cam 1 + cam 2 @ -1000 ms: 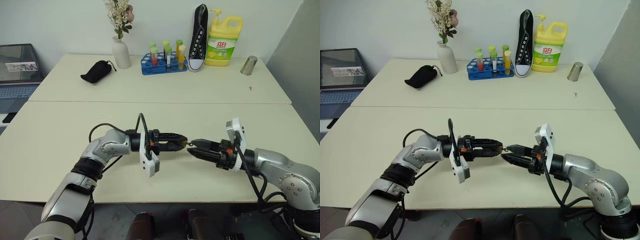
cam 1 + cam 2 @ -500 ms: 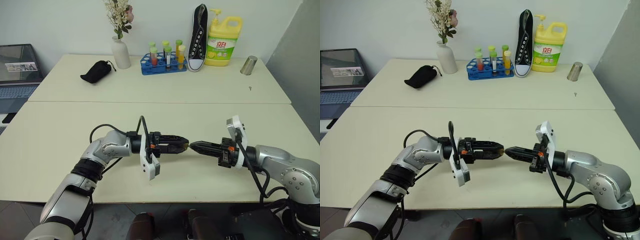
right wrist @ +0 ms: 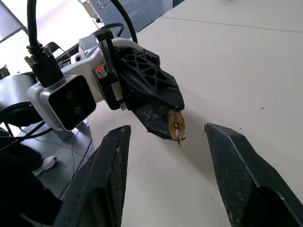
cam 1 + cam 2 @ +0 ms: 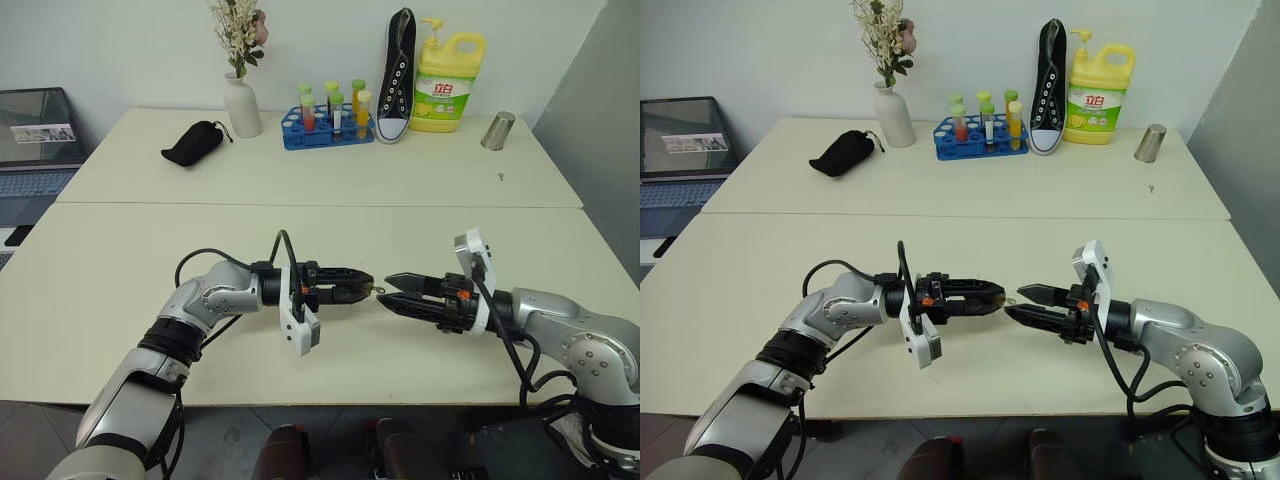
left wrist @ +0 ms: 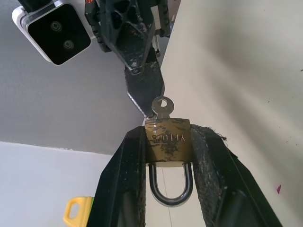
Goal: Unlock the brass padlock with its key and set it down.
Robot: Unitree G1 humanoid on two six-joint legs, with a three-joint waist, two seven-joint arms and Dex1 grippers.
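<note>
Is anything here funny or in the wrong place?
Yes: a black sneaker stands on end against the wall at the back of the table, among a detergent bottle and a rack of tubes. Shoes seldom sit on tables. Nothing looks spilled or broken. The brass padlock, key in, sits straight in the left gripper.

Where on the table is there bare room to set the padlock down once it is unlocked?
The near table lies bare around both arms: left of the left gripper, which pinches the brass padlock, and beyond the open right gripper. The far table's back edge is crowded: pouch, vase, tube rack, shoe, detergent bottle, cup.
</note>
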